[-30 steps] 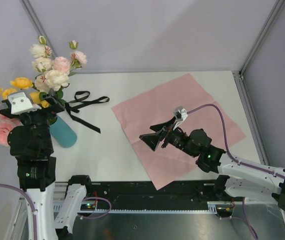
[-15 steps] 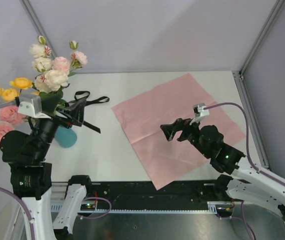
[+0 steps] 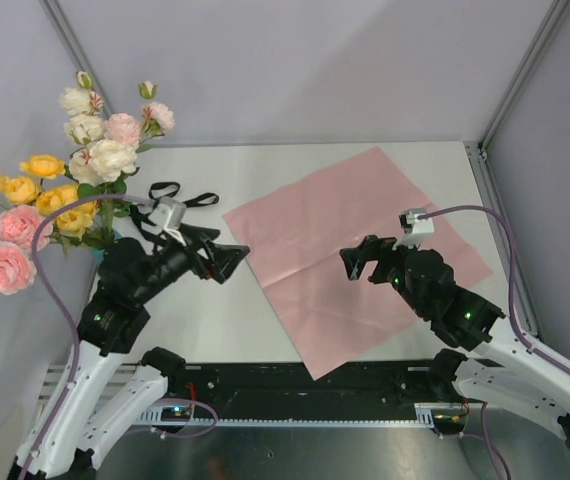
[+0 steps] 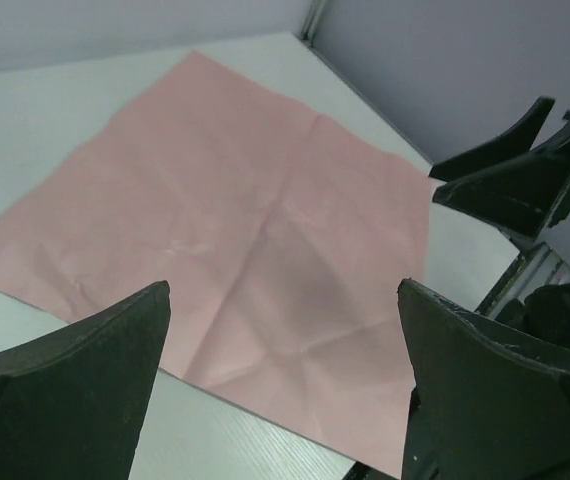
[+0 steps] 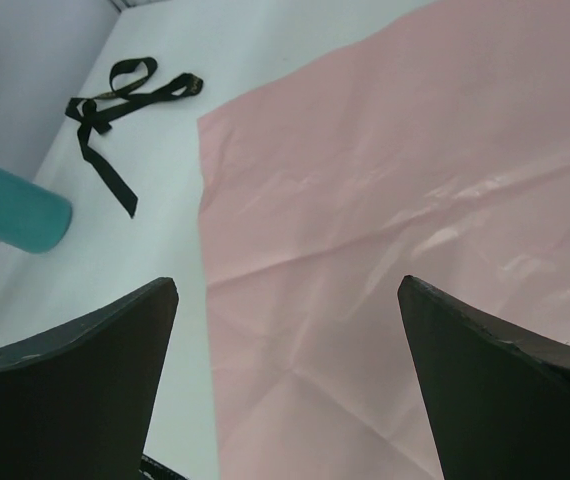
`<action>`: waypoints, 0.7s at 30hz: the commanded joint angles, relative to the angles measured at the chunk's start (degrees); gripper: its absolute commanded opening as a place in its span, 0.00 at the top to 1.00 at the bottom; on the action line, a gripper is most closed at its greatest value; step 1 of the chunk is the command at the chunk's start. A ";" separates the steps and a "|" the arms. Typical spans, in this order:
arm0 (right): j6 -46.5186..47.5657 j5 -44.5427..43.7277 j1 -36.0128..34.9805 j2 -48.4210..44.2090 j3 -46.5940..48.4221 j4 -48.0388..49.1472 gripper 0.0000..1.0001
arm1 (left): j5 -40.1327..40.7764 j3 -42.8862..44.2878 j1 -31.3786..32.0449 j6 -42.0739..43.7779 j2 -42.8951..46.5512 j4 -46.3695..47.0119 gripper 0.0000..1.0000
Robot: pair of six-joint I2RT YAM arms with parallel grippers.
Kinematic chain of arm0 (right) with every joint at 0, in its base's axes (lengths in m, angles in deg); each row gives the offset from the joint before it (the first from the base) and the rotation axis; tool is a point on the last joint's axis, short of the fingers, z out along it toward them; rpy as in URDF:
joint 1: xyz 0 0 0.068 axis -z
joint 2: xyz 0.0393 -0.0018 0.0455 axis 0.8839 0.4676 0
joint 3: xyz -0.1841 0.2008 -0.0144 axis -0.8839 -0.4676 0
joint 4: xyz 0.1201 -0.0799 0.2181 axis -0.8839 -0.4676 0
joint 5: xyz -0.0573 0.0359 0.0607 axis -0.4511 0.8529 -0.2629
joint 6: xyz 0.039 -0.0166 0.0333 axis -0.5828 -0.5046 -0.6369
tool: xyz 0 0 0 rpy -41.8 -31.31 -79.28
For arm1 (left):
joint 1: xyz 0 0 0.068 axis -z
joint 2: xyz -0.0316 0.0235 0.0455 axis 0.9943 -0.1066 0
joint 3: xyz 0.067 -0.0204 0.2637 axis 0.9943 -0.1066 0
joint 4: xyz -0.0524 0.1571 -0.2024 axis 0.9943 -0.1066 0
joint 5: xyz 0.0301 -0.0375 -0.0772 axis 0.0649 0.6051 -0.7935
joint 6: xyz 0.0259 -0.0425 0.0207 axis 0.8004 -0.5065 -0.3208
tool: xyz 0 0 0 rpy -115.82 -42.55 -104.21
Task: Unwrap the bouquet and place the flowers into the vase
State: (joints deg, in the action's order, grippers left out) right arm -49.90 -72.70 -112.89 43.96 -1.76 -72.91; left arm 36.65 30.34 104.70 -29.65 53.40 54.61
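Teal vase (image 5: 13,213) sits well apart from right gripper (image 5: 287,287).

We identify the pink sheet (image 3: 365,230) as thin paper, creased along its fold lines, with a soft sheen where light strikes it. The tabletop (image 3: 215,320) is white and matt, showing a fine linear grain up close. The ribbon (image 3: 200,200) reads as black woven cloth with a slight lustre. The vase (image 5: 15,213) has a smooth, satin teal surface; we cannot tell its material. The flowers (image 3: 113,158) carry matt, cloth-like petals. The left gripper (image 3: 233,264) and right gripper (image 3: 353,262) look like matt black plastic. The enclosure rail (image 3: 523,75) looks like satin-finished metal.
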 commanded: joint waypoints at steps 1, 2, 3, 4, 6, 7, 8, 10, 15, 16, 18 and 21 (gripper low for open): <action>-1.62 -1.51 0.05 0.46 2.39 -0.86 0.01 | 5.96 -5.55 4.61 -0.79 -1.37 6.87 0.00; -1.76 -1.76 0.05 0.60 2.40 -0.90 0.01 | 6.37 -6.83 4.86 -0.82 -1.69 7.15 0.00; -1.82 -2.01 0.05 0.71 2.36 -0.92 0.01 | 6.57 -7.91 5.07 -1.10 -2.07 7.29 0.00; -1.90 -2.23 0.09 0.81 2.34 -0.93 0.01 | 6.50 -8.50 5.13 -1.51 -2.26 7.41 0.00; -2.00 -2.87 0.06 0.88 2.32 -0.96 0.01 | 5.85 -8.91 5.18 -1.66 -2.47 7.45 0.00; -2.08 -3.19 0.06 0.90 2.32 -0.99 0.01 | 6.18 -9.04 5.19 -1.43 -2.33 7.45 0.00; -2.16 -3.48 0.10 0.90 2.32 -1.01 0.01 | 6.56 -9.15 5.19 -1.10 -2.13 7.49 0.00; -2.33 -3.63 0.06 0.91 2.32 -0.85 0.01 | 7.27 -9.47 5.15 -0.52 -1.34 7.43 0.00; -2.38 -4.06 0.05 0.91 2.30 -0.60 0.01 | 8.12 -10.04 5.18 0.09 -0.35 7.39 0.00; -2.31 -4.18 0.05 0.91 2.31 -0.46 0.01 | 8.15 -10.05 5.14 0.10 -0.30 7.42 0.00; -2.04 -4.22 0.05 1.02 2.31 -0.10 0.01 | 8.17 -10.00 5.18 0.11 -0.33 7.41 0.00; -1.64 -3.92 0.07 1.24 2.27 0.40 0.01 | 8.25 -9.97 5.18 0.16 -0.40 7.39 0.00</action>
State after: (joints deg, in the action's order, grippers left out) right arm -51.33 -75.23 -112.89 44.88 -1.76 -74.50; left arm 44.10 20.55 109.51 -30.35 52.92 60.16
